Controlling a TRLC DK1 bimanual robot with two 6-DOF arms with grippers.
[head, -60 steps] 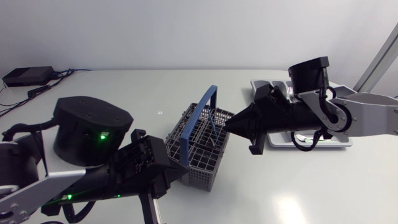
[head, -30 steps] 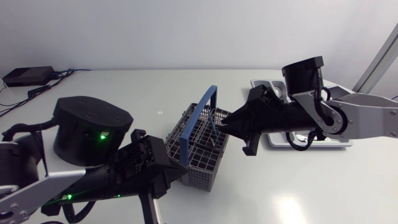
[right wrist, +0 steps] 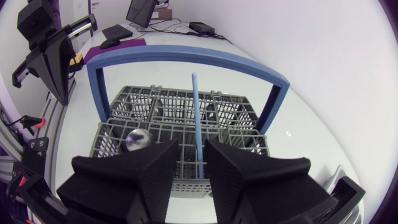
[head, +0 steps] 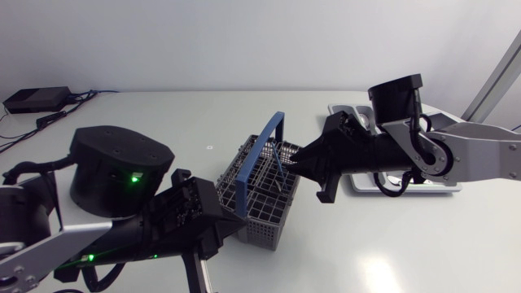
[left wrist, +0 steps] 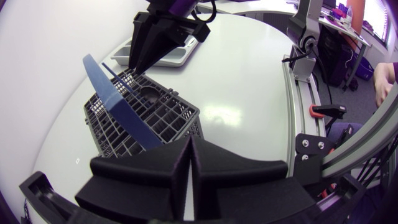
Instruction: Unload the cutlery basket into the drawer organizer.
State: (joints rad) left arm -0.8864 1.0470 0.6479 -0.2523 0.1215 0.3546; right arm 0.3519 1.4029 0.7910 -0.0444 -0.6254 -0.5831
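Observation:
The grey wire cutlery basket (head: 262,195) with an upright blue handle (head: 259,146) stands mid-table. A thin blue utensil (right wrist: 196,118) stands in it, beside a metal spoon bowl (right wrist: 138,138). My right gripper (head: 299,163) is at the basket's right rim. In the right wrist view its fingers (right wrist: 193,163) stand open, with the blue utensil's lower end in the gap and not pinched. My left gripper (head: 240,215) is shut and empty at the basket's near-left corner. Its closed fingers (left wrist: 189,158) point at the basket (left wrist: 143,115). The grey drawer organizer (head: 446,184) lies at the right, partly behind my right arm.
A black round housing (head: 122,167) of my left arm is at the left. The organizer tray (left wrist: 171,53) shows behind my right gripper (left wrist: 149,50) in the left wrist view. Bare white tabletop lies in front of the basket and to its right.
My right arm has hardly moved, its gripper still at the basket. The left arm and the basket have not moved.

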